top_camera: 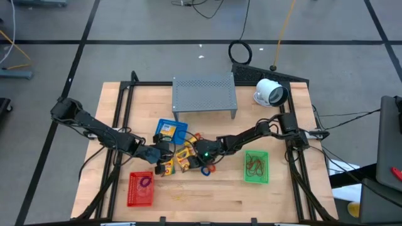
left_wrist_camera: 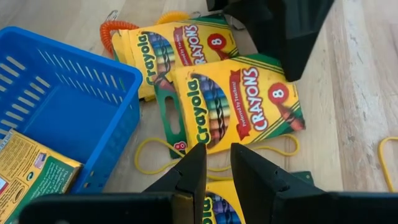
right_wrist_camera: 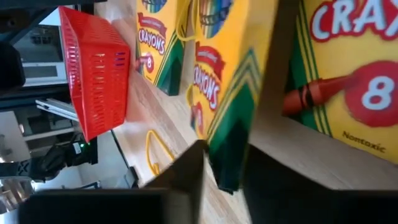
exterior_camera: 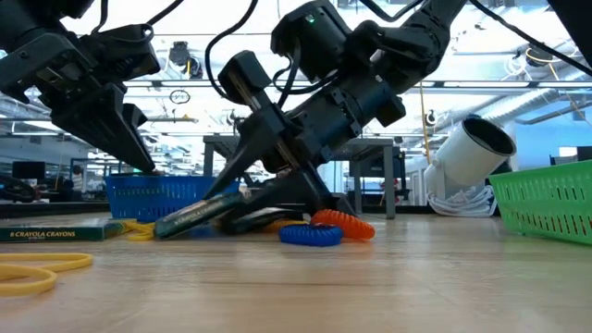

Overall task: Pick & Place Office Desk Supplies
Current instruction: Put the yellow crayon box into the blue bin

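Observation:
Several yellow crayon packs (top_camera: pixel 183 159) lie in a cluster at mid-table, next to a blue coil band (exterior_camera: pixel 310 234) and an orange coil band (exterior_camera: pixel 344 223). The blue basket (top_camera: pixel 171 130) holds one pack. A purple band lies in the red basket (top_camera: pixel 141 188), and there are bands in the green basket (top_camera: pixel 256 167). My right gripper (right_wrist_camera: pixel 224 168) is shut on one pack (exterior_camera: pixel 194 217). My left gripper (left_wrist_camera: pixel 217 163) hangs just above another pack (left_wrist_camera: pixel 214 205) beside the blue basket (left_wrist_camera: pixel 56 106), its fingers a narrow gap apart and touching nothing. My right gripper pinches a crayon pack by its green-edged end (right_wrist_camera: pixel 231 158) between the two fingers. The fingers (exterior_camera: pixel 242 176) come slanting down from the table's right side. The pack is tilted: the held end is raised and the far end (exterior_camera: pixel 166 225) rests on the table.
The grey perforated stand (top_camera: pixel 204 94) and the white round device (top_camera: pixel 270 93) sit at the far side. Thin yellow band loops lie on the wood near the front edge (exterior_camera: pixel 28 268) and under the packs (left_wrist_camera: pixel 155 163). Black frame rails (top_camera: pixel 119 125) run along both table sides.

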Robot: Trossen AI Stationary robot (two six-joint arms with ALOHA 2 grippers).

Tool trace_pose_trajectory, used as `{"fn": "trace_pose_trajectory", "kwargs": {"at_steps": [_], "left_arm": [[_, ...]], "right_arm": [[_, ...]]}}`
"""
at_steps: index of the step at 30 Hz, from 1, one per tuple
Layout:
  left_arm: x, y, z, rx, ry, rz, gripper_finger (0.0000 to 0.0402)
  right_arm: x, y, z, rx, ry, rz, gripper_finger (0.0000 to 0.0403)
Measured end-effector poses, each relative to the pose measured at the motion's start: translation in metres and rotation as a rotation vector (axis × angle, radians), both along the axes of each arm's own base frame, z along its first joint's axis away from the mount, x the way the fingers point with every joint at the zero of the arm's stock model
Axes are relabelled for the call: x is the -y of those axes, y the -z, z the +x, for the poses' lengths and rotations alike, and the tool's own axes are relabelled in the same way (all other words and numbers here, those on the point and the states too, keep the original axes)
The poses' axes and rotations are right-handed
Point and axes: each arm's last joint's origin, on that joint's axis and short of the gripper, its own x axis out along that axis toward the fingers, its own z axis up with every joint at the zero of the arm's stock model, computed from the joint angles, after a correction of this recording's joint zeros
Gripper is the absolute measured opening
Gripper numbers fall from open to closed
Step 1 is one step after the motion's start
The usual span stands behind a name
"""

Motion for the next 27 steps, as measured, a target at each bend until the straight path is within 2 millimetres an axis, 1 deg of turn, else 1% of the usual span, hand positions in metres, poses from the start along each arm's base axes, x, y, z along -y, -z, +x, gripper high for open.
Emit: {"fn": "trace_pose_trajectory", "kwargs": {"at_steps": [2,3,8,11,13,16,19,24,27], "left_arm": [[0.000,0.000,0.000,0.000,-0.001,-0.001,0.0081],[0.000,0.000,0.000,0.000,0.000,-0.001,0.0081],[0.002,0.000,-0.001,0.000,0.007,-0.003,0.0081],[0.002,-0.002,-0.002,0.009,0.008,-0.008,0.0081],[0.001,-0.007,-0.003,0.035,0.008,-0.018,0.0081],[0.000,-0.019,-0.007,0.084,0.021,-0.028,0.0081],[-0.004,-0.037,-0.014,0.171,0.023,-0.063,0.0081],[-0.010,-0.063,-0.031,0.293,0.070,-0.097,0.0081],[-0.015,-0.076,-0.042,0.357,0.076,-0.115,0.0081]], "right_arm": [[0.000,0.000,0.000,0.006,-0.005,-0.007,0.0029],[0.000,0.000,0.000,0.011,-0.011,-0.015,0.0021],[-0.003,-0.001,0.000,0.015,-0.023,-0.019,0.0025],[-0.010,-0.007,-0.002,0.034,-0.055,-0.041,0.0022],[-0.014,-0.011,-0.004,0.043,-0.074,-0.053,0.0022],[-0.019,-0.018,-0.008,0.056,-0.092,-0.091,0.0022],[-0.024,-0.031,-0.011,0.088,-0.101,-0.142,0.0022],[-0.031,-0.052,-0.017,0.151,-0.140,-0.222,0.0022],[-0.033,-0.066,-0.023,0.174,-0.142,-0.284,0.0022]]}}
